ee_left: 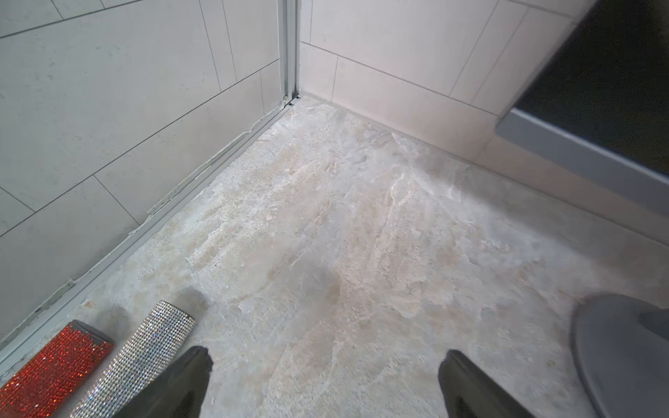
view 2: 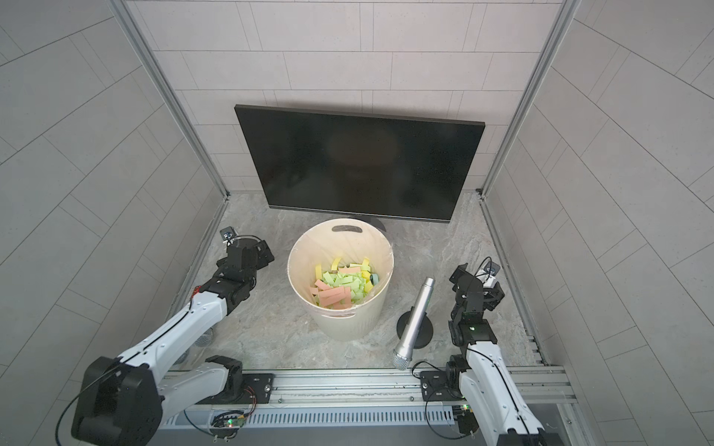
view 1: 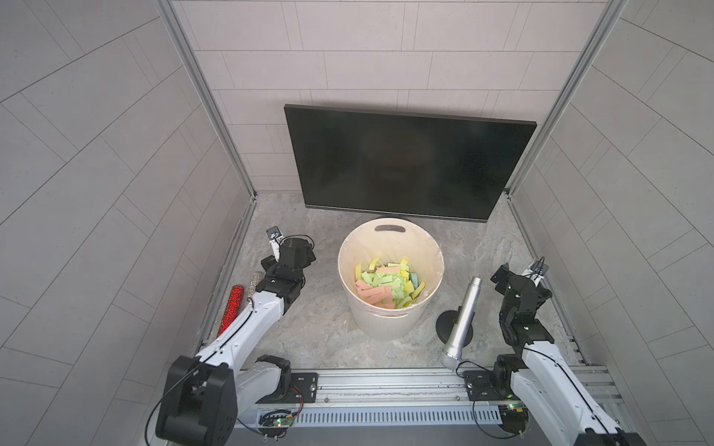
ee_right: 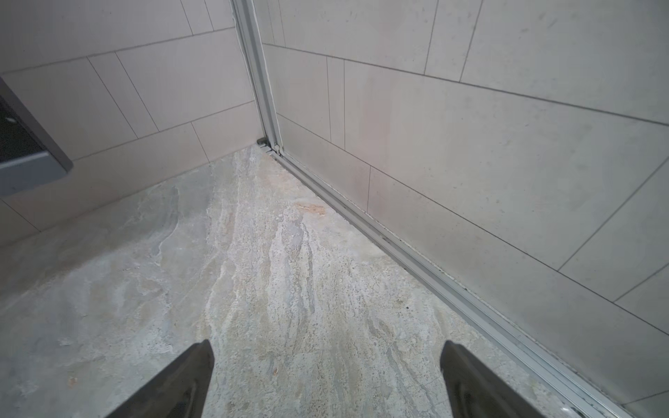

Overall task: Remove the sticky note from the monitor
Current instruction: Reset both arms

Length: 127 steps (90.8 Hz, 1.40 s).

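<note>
The left wrist view is showing a silver stick (ee_left: 144,362) lying just beside a red stick (ee_left: 54,369); in a top view the left arm (view 1: 247,320) is covering most of the silver one. Both top views are showing the monitor (view 1: 405,166) standing at the back wall (view 1: 386,58), screen dark, behind the bucket (view 1: 386,328) of coloured notes (view 1: 386,287). Both arms are reaching forward low, flanking the bucket. The left gripper (ee_left: 325,358) and right gripper (ee_right: 327,347) are hanging over bare floor (ee_right: 289,271), fingers spread wide, holding nothing. A microphone (view 1: 463,312) is tilting on its stand (view 1: 444,324) between bucket and right arm (view 1: 541,370).
</note>
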{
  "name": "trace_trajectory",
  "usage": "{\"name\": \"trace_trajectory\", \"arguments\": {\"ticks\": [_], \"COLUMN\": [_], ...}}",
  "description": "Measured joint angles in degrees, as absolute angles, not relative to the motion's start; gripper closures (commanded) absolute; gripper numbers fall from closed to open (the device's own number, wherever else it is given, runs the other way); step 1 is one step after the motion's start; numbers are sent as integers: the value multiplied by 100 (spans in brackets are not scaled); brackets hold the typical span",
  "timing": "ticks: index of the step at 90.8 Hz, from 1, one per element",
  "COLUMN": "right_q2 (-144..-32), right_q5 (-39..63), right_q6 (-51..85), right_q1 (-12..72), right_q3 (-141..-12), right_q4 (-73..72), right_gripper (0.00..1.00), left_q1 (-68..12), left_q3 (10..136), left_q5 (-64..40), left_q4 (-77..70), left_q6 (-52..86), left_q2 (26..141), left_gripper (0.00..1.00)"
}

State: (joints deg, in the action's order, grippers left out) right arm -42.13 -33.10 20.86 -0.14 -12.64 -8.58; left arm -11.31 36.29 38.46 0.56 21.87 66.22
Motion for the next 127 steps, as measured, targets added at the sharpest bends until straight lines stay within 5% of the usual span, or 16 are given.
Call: {"name": "trace_trajectory", "arguments": {"ticks": [57, 86, 127], "right_q2": [-7688, -8827, -8807], "right_q5": [-2541, -1146, -823], "right_q6": [1280, 760, 657], "right_q1": [-14, -30, -40], "right_q3": [-1900, -2145, -2154], "right_q4": [-4001, -4746, -4757], "right_gripper": [0, 0, 0], "left_q1": [-600, -377, -360], "left_q3": [2294, 2502, 2504], "left_q5": [2578, 1605, 1402], "left_q4": [-4202, -4239, -4228], "left_q6": [513, 250, 202], "left_q2": [8759, 8875, 8866], "left_gripper": [0, 0, 0]}}
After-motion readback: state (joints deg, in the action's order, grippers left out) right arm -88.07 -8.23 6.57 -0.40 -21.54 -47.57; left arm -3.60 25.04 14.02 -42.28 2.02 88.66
